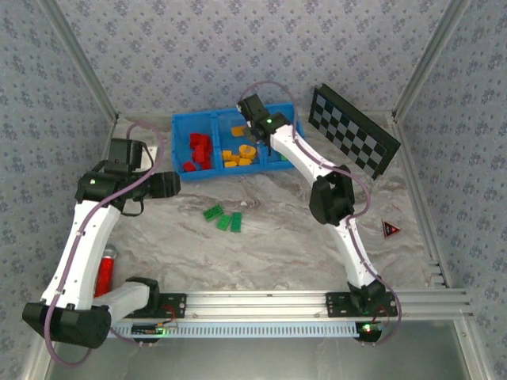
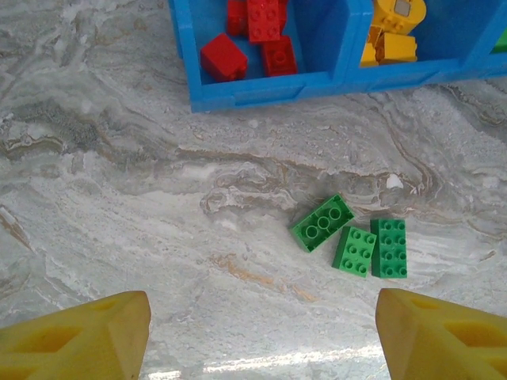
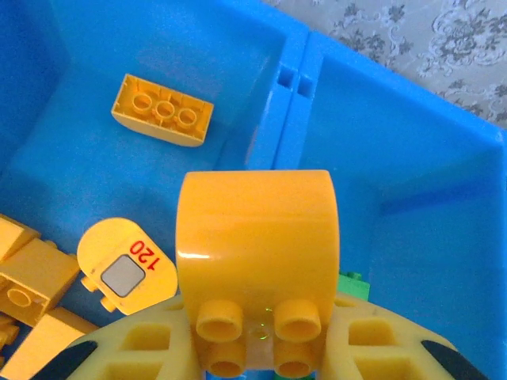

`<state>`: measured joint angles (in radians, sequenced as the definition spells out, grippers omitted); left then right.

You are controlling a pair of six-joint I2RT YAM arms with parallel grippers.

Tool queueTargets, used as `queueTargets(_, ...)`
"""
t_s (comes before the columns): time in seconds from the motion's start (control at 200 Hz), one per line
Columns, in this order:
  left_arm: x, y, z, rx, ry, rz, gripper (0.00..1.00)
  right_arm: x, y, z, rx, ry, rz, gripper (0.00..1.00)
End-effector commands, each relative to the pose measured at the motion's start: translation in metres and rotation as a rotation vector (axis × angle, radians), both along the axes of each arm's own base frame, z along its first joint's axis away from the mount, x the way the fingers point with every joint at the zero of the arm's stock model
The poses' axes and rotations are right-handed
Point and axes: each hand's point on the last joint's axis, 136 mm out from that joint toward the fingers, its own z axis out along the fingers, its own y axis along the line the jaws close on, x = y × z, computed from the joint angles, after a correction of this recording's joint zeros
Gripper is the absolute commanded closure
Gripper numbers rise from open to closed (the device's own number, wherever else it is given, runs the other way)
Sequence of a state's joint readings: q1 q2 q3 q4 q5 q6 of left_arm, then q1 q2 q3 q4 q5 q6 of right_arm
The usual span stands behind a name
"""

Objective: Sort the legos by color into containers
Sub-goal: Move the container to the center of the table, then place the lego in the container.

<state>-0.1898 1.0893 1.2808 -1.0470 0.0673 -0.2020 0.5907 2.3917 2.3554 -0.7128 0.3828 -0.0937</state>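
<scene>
Three green legos (image 2: 322, 222) (image 2: 354, 250) (image 2: 389, 248) lie together on the marble table, also seen from above (image 1: 224, 218). My left gripper (image 2: 261, 340) (image 1: 166, 184) hovers open near them with nothing between its fingers (image 2: 79, 340). The blue tray (image 1: 178, 146) holds red legos (image 1: 198, 150) (image 2: 253, 32) in its left container and orange-yellow ones (image 1: 238, 157) (image 3: 162, 111) in the middle. My right gripper (image 3: 257, 348) (image 1: 252, 119) is shut on a rounded orange-yellow lego (image 3: 257, 237) above the wall between the middle and right containers. A bit of green (image 3: 348, 283) peeks out beside it.
A black-and-white checkered board (image 1: 352, 127) leans at the back right. A red cylinder (image 1: 104, 269) lies by the left arm's base, and a small red triangle (image 1: 390, 229) sits at the right. A metal rail (image 1: 317, 301) runs along the near edge.
</scene>
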Motion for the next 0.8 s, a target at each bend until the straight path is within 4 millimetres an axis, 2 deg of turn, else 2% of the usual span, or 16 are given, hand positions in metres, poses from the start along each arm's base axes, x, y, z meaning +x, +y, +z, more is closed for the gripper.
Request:
queueTargets(0.0, 0.001, -0.003, 0.0, -0.008, -0.003, -0.025, 0.25, 0.006, 0.006, 0.042, 0.018, -0.111, 0.013, 0.75)
queueTargets(0.125, 0.002, -0.003, 0.0, -0.007, -0.007, -0.03, 0.24, 0.003, 0.03, 0.055, 0.044, -0.15, 0.091, 0.74)
queueTargets(0.24, 0.002, -0.005, -0.003, -0.014, -0.007, -0.034, 0.24, 0.002, 0.049, 0.05, 0.047, -0.142, 0.139, 0.73)
queueTargets(0.365, 0.002, -0.007, -0.005, -0.02, -0.003, -0.048, 0.24, -0.001, 0.069, 0.033, -0.009, -0.143, 0.183, 0.72)
queueTargets(0.49, 0.001, -0.009, -0.003, -0.033, -0.008, -0.053, 0.24, -0.002, 0.085, 0.008, -0.043, -0.127, 0.222, 0.72)
queueTargets(0.63, -0.004, -0.008, 0.002, -0.049, -0.032, -0.041, 0.23, -0.002, 0.086, -0.022, -0.076, -0.083, 0.221, 0.73)
queueTargets(0.795, -0.005, -0.013, 0.005, -0.083, -0.045, -0.047, 0.22, -0.007, 0.082, -0.043, -0.079, -0.031, 0.206, 0.73)
